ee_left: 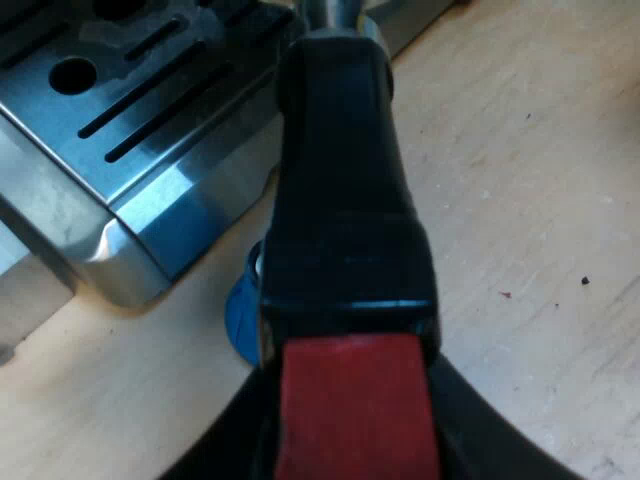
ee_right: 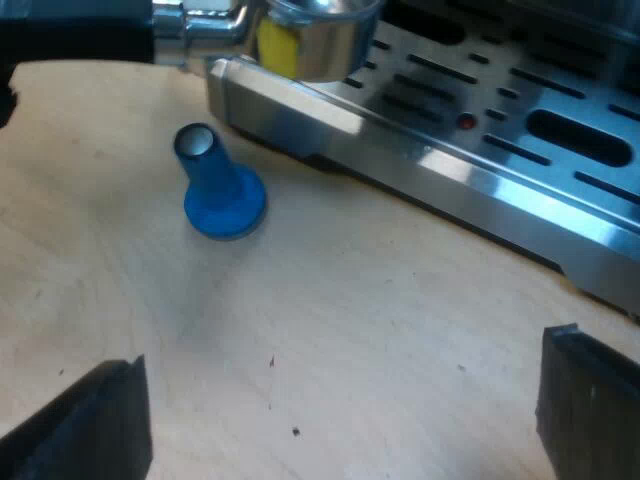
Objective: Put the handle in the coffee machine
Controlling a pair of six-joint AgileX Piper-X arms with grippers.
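My left gripper (ee_left: 350, 440) is shut on the metal holder's dark handle (ee_left: 345, 200), its black fingers (ee_left: 222, 452) on either side of the red end (ee_left: 352, 400). The handle points toward the espresso machine's slotted drip tray (ee_left: 110, 110). From the right wrist view, the holder's metal basket (ee_right: 320, 40) hangs over the corner of the drip tray (ee_right: 480, 150), and its dark handle (ee_right: 90, 40) reaches out over the wooden table. My right gripper (ee_right: 340, 410) is open above bare table, nothing between its fingers.
A blue tamper (ee_right: 222, 190) stands on the wooden table (ee_right: 350, 330) close to the tray's corner; it also peeks out under the held handle as the blue tamper (ee_left: 242, 310). The tray's steel front edge (ee_right: 420, 170) runs along the table.
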